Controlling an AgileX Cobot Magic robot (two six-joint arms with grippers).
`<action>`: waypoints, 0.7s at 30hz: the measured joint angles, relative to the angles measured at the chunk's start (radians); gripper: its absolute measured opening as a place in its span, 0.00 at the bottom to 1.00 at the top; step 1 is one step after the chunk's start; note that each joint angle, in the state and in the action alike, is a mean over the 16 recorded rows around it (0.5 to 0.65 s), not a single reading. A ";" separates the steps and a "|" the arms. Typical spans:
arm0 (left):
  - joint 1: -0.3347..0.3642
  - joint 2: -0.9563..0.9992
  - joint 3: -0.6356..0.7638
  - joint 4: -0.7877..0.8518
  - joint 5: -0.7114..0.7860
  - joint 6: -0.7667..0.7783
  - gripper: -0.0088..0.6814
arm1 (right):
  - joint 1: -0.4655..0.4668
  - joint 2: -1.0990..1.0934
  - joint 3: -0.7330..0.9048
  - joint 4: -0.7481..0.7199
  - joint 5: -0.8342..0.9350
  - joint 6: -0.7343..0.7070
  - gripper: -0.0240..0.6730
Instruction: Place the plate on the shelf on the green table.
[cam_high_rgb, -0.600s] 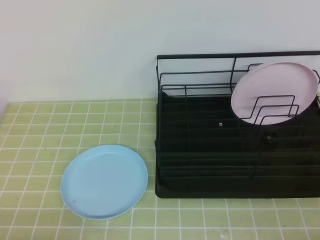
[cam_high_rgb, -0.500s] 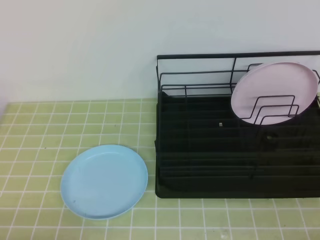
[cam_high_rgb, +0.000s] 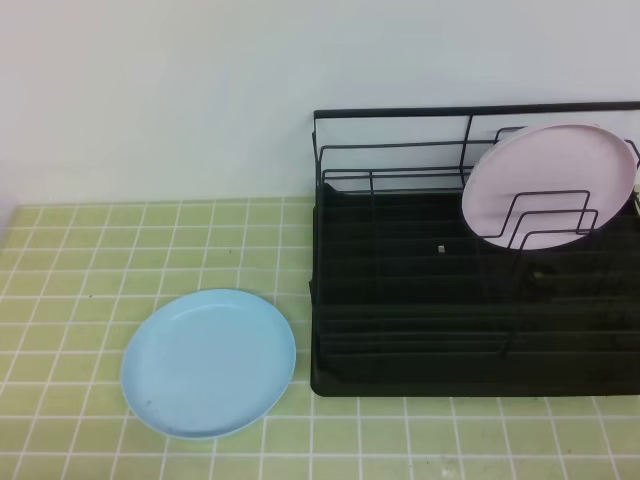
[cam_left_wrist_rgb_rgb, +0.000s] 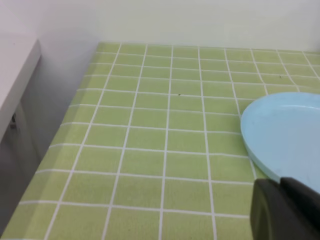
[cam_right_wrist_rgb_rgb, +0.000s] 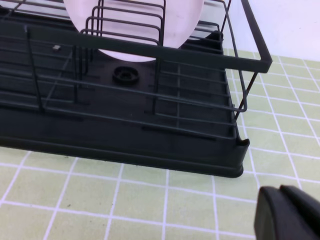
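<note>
Lying flat on the yellow-green tiled table (cam_high_rgb: 70, 260): a round, light blue plastic plate (cam_high_rgb: 208, 363). Standing just right of it: a black wire dish rack (cam_high_rgb: 400, 300).

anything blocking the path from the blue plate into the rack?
Nothing visible does. The blue plate lies flat on the green tiles just left of the rack, with bare tile between them. The pink plate leans in the rack's back right dividers; the left and front slots look free.
</note>
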 joint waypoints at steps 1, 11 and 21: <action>0.000 0.000 0.000 0.000 0.000 0.000 0.01 | 0.000 0.000 0.000 0.000 0.000 0.000 0.03; 0.000 0.000 0.000 0.000 0.001 0.000 0.01 | 0.000 0.000 0.000 0.000 0.000 0.000 0.03; 0.000 0.000 0.000 0.000 0.001 0.000 0.01 | 0.000 0.000 0.000 0.000 0.000 0.000 0.03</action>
